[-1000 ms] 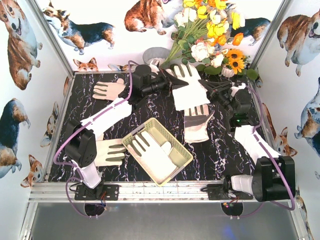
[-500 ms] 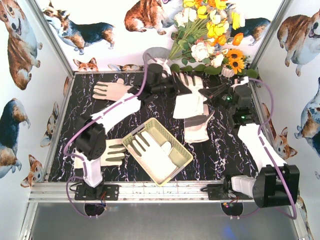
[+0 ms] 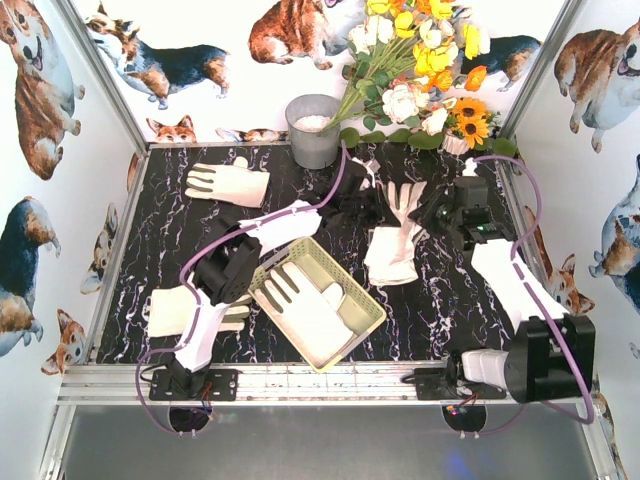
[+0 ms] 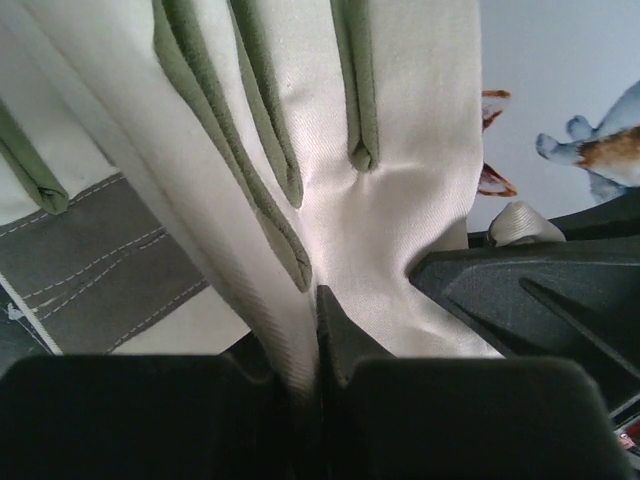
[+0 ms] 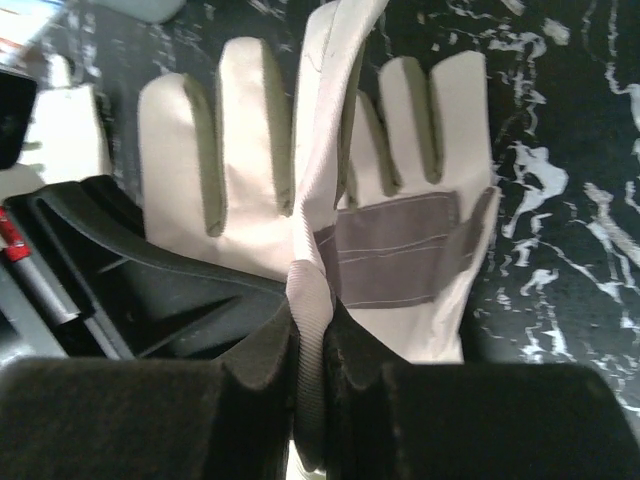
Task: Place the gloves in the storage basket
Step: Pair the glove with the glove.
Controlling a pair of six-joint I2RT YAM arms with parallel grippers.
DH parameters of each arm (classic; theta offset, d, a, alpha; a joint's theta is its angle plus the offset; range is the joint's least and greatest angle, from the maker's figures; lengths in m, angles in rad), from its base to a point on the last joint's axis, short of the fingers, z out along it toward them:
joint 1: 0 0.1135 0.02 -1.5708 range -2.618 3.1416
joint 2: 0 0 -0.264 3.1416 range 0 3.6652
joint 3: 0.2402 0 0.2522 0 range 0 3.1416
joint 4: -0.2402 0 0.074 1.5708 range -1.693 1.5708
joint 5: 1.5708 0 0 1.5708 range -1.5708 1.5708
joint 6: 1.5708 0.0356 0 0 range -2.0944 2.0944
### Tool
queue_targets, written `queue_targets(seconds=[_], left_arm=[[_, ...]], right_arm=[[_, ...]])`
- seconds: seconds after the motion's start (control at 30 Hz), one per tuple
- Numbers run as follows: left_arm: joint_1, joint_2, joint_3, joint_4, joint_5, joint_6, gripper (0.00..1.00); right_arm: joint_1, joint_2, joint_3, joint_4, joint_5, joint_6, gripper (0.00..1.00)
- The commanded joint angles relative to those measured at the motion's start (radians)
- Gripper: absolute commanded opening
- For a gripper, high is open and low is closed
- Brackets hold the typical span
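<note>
One cream-white glove (image 3: 403,198) hangs above the middle of the table, held from both sides. My left gripper (image 3: 378,203) is shut on its fabric (image 4: 400,200), pinched between the jaws (image 4: 318,310). My right gripper (image 3: 426,208) is shut on its side edge (image 5: 318,180), with its jaws (image 5: 312,300) tight around it. Below them another glove (image 3: 390,252) lies flat, its grey palm patch (image 5: 400,250) facing up. The pale yellow-green storage basket (image 3: 352,283) sits front centre with one glove (image 3: 305,310) inside. More gloves lie at the back left (image 3: 228,182) and front left (image 3: 185,310).
A grey metal bucket (image 3: 313,130) stands at the back wall. An artificial flower bunch (image 3: 420,70) fills the back right corner. Metal frame posts and corgi-print walls close in the black marbled table (image 3: 160,240).
My left arm has carried the glove from the back near the bucket forward and right to the middle. My right gripper has shut on its side edge.
</note>
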Motion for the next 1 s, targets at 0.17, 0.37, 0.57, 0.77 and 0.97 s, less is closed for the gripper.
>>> queue_targets(seconds=[0.17, 0.37, 0.57, 0.77, 0.97], left_arm=[[0.015, 0.083, 0.025, -0.001, -0.156, 0.03, 0.0], [0.017, 0.139, 0.036, -0.009, -0.104, 0.032, 0.15], [0.046, 0.14, 0.006, -0.005, -0.078, 0.024, 0.28], [0.056, 0.131, -0.011, 0.001, -0.061, 0.019, 0.43], [0.061, 0.13, -0.02, 0.01, -0.05, 0.015, 0.27]], right_arm=[[0.008, 0.125, 0.071, -0.016, 0.004, -0.156, 0.0], [0.008, 0.208, 0.105, -0.018, -0.01, -0.216, 0.0], [0.008, 0.286, 0.145, -0.069, -0.046, -0.266, 0.0], [0.008, 0.303, 0.155, -0.096, -0.054, -0.284, 0.0], [0.008, 0.294, 0.152, -0.097, -0.06, -0.273, 0.0]])
